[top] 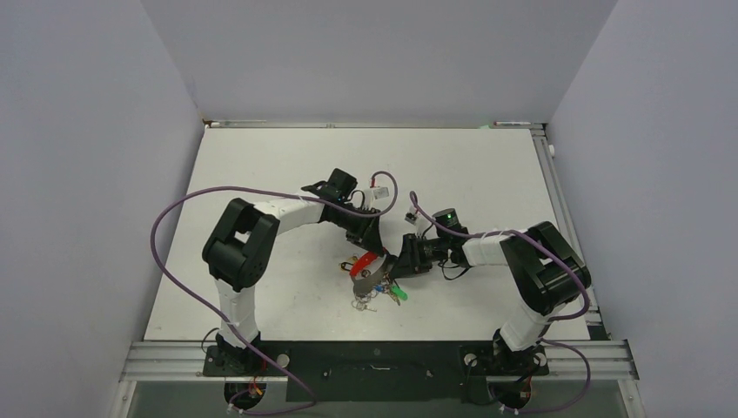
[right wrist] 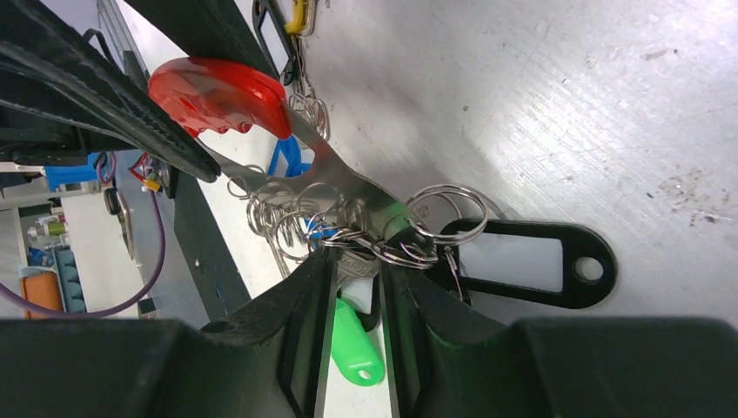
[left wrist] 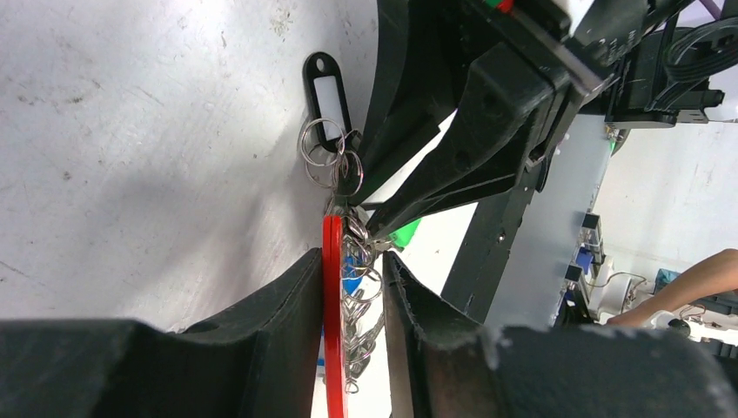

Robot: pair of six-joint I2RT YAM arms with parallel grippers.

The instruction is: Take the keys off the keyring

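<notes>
The keyring, a red crescent joined to a grey toothed strip, hangs just above the table's middle. My left gripper is part open around the red crescent, which lies against one finger, with several wire rings beside it. My right gripper comes from the right and is shut on a silvery key at the strip's free end. A black tag, a green tag, a blue tag and a yellow tag dangle from the rings.
Loose rings and keys hang down to the white table below the grippers. Purple cables loop off both arms. Grey walls close the table's sides and back. A metal rail runs along the near edge.
</notes>
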